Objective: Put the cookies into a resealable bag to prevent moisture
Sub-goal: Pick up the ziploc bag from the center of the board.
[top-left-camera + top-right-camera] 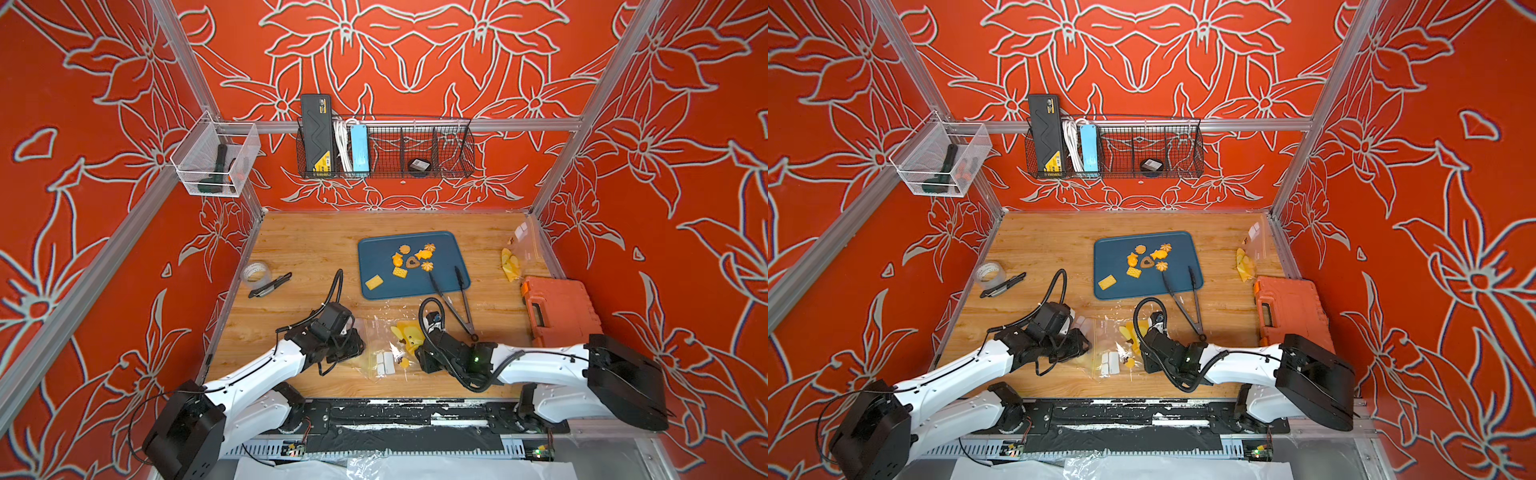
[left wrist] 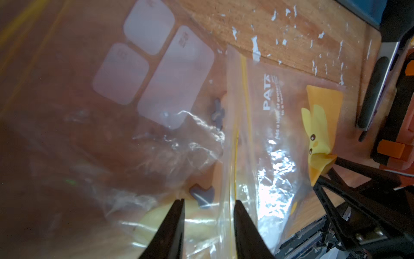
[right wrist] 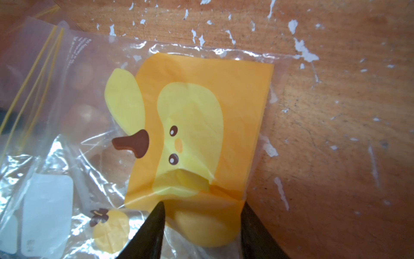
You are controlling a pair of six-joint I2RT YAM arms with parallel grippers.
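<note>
- The bag (image 2: 268, 139) bears white lettering (image 2: 267, 92) that reads "PATA". The smaller line beside it is too blurred to read in full.
- Three white patches (image 2: 174, 78) sit on the bag film. Their small marks are illegible.
- A yellow cartoon fruit with a face on an orange field is printed on the bag. Two thin yellow zip lines run along one edge.
- The bag lies flat on the tabletop (image 1: 299, 249), at the near edge between the two arms.
- Left pincer (image 2: 208, 203): released. The jaws stand apart, with the zip edge of the bag between them.
- Right pincer (image 3: 202, 204): released. The jaws stand apart and straddle the orange printed part of the bag.
- The cookies (image 1: 411, 259) lie on the blue tray (image 1: 374, 249), well apart from the bag. One square cookie lies apart from the cluster.
- The tongs (image 1: 453, 299) lie across the near right corner of the tray, tips just beside the cookies, hinge end on the tabletop beside the right arm.
- A second bag (image 1: 519, 249) lies at the right edge of the tabletop, and an orange case (image 1: 557, 311) lies near it.
- A tape roll (image 1: 255, 272) and a cutter (image 1: 270, 286) lie at the left edge.
- The wire basket (image 1: 453, 145) on the back wall holds a black box (image 1: 318, 137) with a yellow label, text illegible.
- White flecks are scattered over the tabletop around the bag.
</note>
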